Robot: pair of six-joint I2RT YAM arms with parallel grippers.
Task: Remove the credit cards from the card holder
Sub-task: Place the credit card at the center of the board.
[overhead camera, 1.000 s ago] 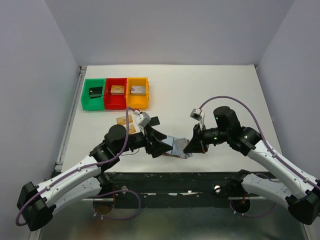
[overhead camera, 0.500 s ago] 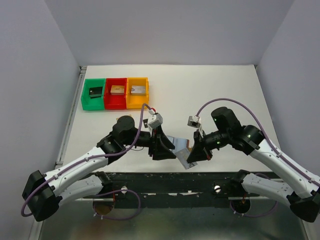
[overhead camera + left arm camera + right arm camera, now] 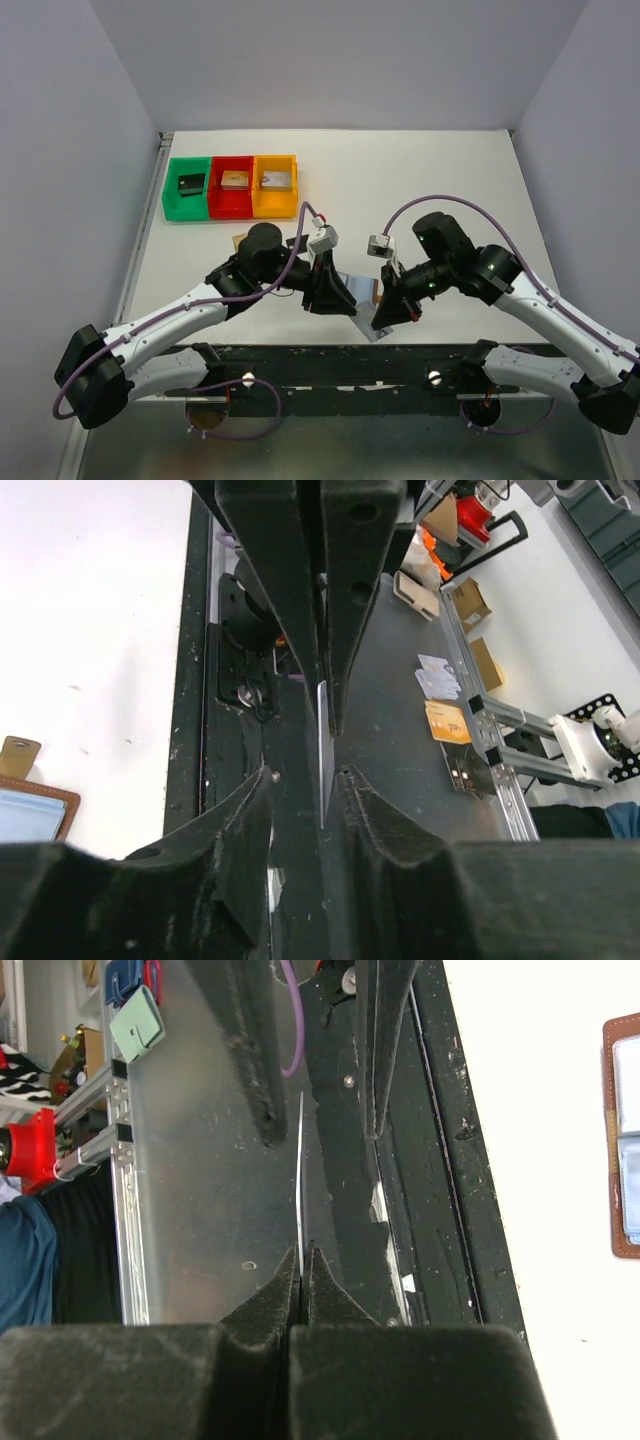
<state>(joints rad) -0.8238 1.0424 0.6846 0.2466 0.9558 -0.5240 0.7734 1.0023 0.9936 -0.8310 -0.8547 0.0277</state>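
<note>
A thin pale credit card (image 3: 368,320) hangs near the table's front edge, edge-on in both wrist views. My right gripper (image 3: 303,1252) is shut on one end of the card (image 3: 302,1175). My left gripper (image 3: 300,772) faces it from the left, and its fingers (image 3: 240,810) stand apart on either side of the card (image 3: 322,742) with a gap showing. The brown card holder (image 3: 35,805) lies open on the table, its pale pockets up, partly hidden under the grippers in the top view. It also shows at the right edge of the right wrist view as the card holder (image 3: 625,1150).
Green (image 3: 186,188), red (image 3: 231,186) and orange (image 3: 275,184) bins with small blocks stand at the back left. A tan card (image 3: 242,243) lies on the table behind the left arm. The black front rail (image 3: 330,352) runs just below the grippers.
The left arm has swung right to meet the right gripper, and its jaws have narrowed around the card. The right gripper has shifted slightly toward the front edge with the card.
</note>
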